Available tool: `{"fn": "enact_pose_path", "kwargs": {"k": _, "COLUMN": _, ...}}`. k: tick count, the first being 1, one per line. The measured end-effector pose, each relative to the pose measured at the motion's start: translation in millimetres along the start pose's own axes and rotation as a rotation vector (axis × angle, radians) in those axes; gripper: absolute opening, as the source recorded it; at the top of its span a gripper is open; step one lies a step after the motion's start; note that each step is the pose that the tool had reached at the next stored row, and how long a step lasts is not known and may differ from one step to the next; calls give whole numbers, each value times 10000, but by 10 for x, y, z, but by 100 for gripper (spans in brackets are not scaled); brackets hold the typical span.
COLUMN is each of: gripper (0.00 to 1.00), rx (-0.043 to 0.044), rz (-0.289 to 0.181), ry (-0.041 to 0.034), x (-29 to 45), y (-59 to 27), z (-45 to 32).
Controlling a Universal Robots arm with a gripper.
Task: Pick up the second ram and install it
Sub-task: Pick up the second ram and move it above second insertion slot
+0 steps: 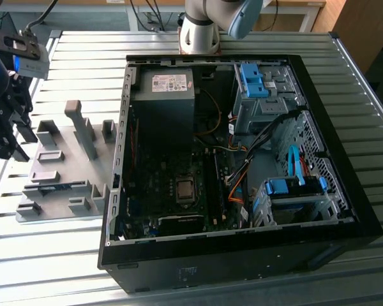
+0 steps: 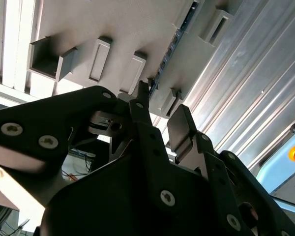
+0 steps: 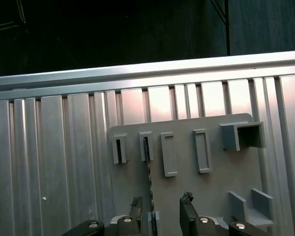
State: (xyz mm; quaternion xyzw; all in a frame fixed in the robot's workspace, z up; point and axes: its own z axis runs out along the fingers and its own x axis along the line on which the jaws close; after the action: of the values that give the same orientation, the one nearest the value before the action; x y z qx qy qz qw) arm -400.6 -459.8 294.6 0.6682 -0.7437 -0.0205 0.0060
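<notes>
The second ram (image 3: 149,189) stands on edge in a slot of the grey fixture plate (image 3: 211,187), showing as a thin dark strip. The same ram (image 2: 169,49) appears in the second wrist view as a narrow line across the plate. My gripper (image 3: 161,204) hangs above the plate, open, and the ram's edge lies between its two black fingers (image 3: 136,206) without touching them. In the exterior view my gripper (image 1: 9,131) is at the far left, over the fixture plate (image 1: 64,169). The ram (image 1: 56,187) stands on edge along the plate's near part.
An open black computer case (image 1: 242,159) lies on the ribbed metal table (image 1: 64,255) to the exterior view's right of the plate. Inside it are the motherboard (image 1: 179,185), blue drive cages and cables. Upright grey blocks (image 1: 83,127) rise from the plate. The arm's base (image 1: 201,29) stands behind the case.
</notes>
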Motion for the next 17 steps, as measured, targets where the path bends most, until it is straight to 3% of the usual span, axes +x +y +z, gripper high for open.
{"fn": "enact_pose_path", "kwargs": {"k": 13, "gripper": 43, "rx": -10, "rz": -523, "ry": 22, "x": 10, "y": -8, "z": 211}}
{"fn": "enact_pose_path", "kwargs": {"k": 17, "gripper": 43, "rx": -12, "rz": -532, "ry": 26, "x": 11, "y": -9, "z": 225}}
